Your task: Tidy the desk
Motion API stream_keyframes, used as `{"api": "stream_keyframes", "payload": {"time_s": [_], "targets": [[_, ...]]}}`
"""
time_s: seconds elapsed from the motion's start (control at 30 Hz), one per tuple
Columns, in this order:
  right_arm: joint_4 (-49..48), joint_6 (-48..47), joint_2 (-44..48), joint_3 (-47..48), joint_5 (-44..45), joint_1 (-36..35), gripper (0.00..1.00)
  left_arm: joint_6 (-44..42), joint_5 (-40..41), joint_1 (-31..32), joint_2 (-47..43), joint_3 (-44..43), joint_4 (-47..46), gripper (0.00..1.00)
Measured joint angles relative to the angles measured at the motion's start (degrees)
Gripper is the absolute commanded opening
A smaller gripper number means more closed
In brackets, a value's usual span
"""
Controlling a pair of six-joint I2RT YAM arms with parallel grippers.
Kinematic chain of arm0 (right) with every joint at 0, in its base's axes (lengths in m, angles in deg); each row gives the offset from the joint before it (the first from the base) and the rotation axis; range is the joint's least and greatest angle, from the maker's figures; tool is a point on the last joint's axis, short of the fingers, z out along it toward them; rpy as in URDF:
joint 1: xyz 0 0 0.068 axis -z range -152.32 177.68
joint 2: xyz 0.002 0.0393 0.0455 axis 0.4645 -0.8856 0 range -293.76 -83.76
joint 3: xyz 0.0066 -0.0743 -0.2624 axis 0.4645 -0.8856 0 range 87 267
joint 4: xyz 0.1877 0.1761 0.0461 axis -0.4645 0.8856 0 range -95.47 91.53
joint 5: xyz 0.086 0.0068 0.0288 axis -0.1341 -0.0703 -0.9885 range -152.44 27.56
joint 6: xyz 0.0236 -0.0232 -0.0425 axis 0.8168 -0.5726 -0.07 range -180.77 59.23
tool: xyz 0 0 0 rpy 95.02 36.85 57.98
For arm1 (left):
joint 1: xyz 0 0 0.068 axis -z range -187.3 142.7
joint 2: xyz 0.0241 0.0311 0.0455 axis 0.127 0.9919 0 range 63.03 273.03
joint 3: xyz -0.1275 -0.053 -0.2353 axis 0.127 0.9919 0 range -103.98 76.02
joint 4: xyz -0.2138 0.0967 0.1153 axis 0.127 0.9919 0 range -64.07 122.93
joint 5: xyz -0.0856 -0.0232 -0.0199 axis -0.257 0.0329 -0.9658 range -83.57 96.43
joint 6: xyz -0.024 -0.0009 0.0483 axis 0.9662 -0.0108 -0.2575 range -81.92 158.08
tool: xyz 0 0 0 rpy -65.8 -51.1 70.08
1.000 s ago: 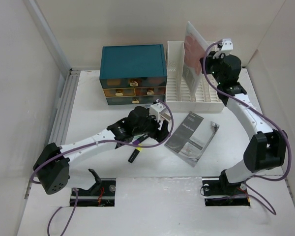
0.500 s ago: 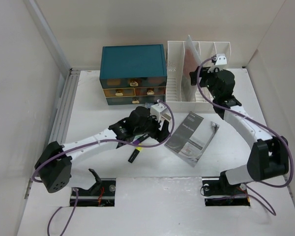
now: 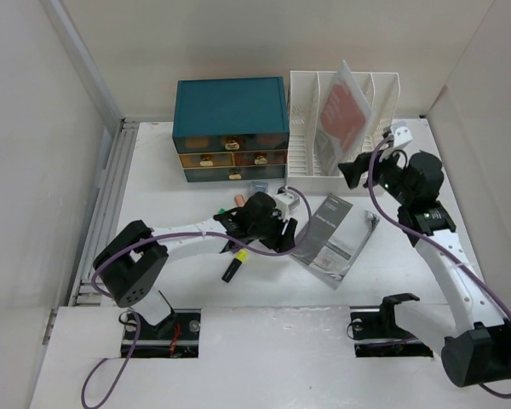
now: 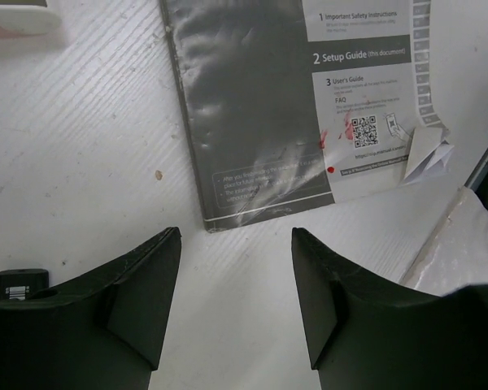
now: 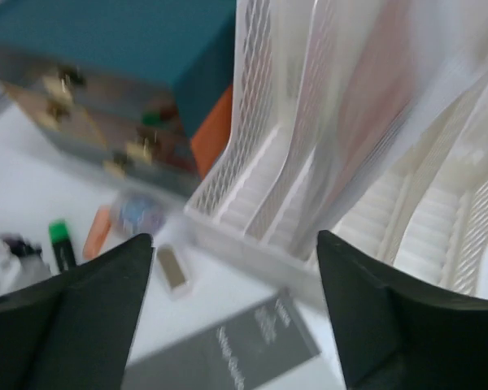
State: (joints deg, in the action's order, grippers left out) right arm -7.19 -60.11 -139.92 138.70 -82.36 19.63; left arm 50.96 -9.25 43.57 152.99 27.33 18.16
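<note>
White desk [image 3: 153, 187] spread wide under everything, far bigger than all else. At the back left, teal drawer box [image 3: 230, 106]. In front of that, a dark marker [image 3: 231, 271] lying flat on the desk. Next along, left gripper [image 4: 236, 301] down close to the desk, fingers apart, pinching nothing, tips just short of the near edge of the grey booklet [image 4: 260, 122]. Probably time to pick that booklet up: go in at the edge, slip one finger under, squeeze softly, lift slowly to keep it from bending. Further right, white file rack [image 3: 302, 119] with a pink sheet [image 3: 345, 115] standing in a slot. Last, right gripper [image 5: 228, 317] near the front of the rack, fingers spread wide, holding nothing.
</note>
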Motion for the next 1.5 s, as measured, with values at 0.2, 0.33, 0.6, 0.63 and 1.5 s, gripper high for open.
{"api": "stream_keyframes", "payload": {"time_s": [0.2,0.33,0.6,0.63,1.5], "targets": [[12.44,5.81,-0.44,-7.34,-3.15,3.5,0.79,0.04,0.5,0.92,0.04,-0.98,-0.63,0.53],[16.87,8.61,-3.06,-7.41,-2.29,7.28,0.79,0.04,0.81,1.38,0.31,-1.99,-1.16,0.53],[22.4,11.06,-13.81,-7.32,3.08,12.2,0.79,0.0,1.01,1.64,1.2,-2.21,-1.4,0.53],[23.12,11.19,-14.82,-7.28,3.45,12.52,0.79,-0.07,0.92,1.64,1.55,-2.38,-1.4,0.53],[25.75,10.95,-26.86,-7.54,4.28,17.73,0.72,-0.33,-2.78,2.75,10.32,-5.46,-2.86,0.47]]}}
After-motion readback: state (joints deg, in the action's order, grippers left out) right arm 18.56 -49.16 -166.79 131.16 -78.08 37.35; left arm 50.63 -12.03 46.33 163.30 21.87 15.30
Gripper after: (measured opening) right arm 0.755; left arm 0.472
